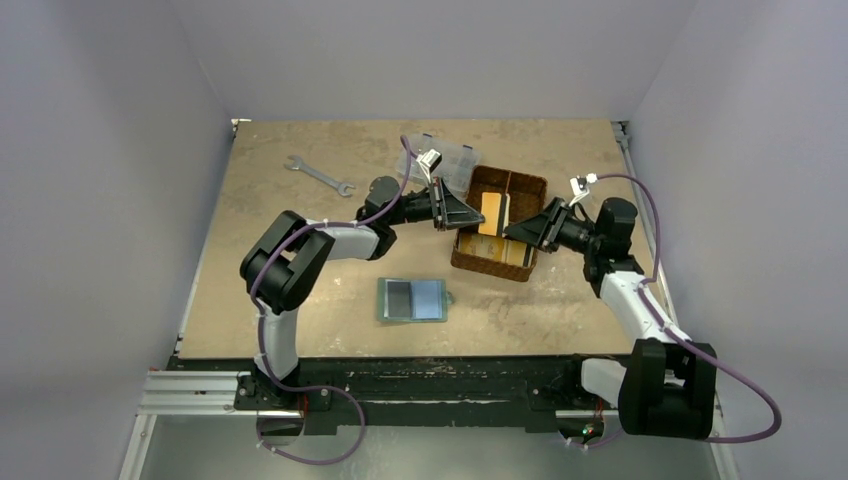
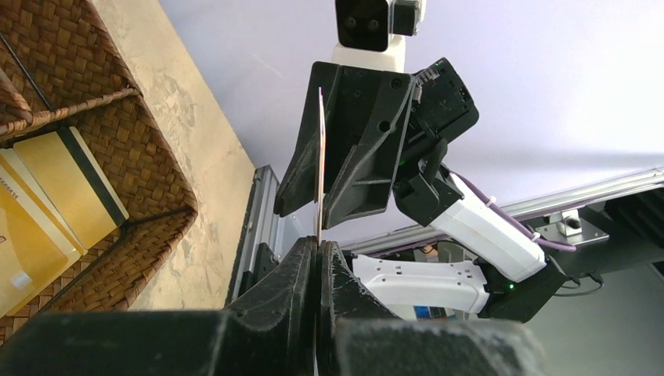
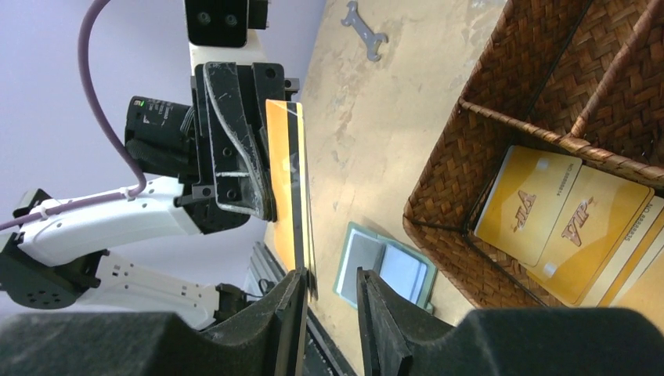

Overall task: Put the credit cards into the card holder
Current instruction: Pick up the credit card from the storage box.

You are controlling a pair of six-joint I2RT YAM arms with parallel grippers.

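An orange-gold credit card (image 1: 490,213) with a dark stripe hangs upright over the brown basket. My left gripper (image 2: 318,244) is shut on one end of this card (image 2: 320,157), seen edge-on. My right gripper (image 3: 330,274) stands open around the other end; the card (image 3: 280,172) rests against its left finger, with a gap to the right one. The sage-green card holder (image 1: 412,299) lies open and flat on the table, pale pockets up, also showing in the right wrist view (image 3: 384,266). More gold cards (image 3: 564,219) lie in the basket.
The woven divided basket (image 1: 470,265) stands right of centre, directly under both grippers. A clear plastic compartment box (image 1: 445,160) sits behind it. A grey wrench (image 1: 318,175) lies at the back left. The card holder is near the front edge.
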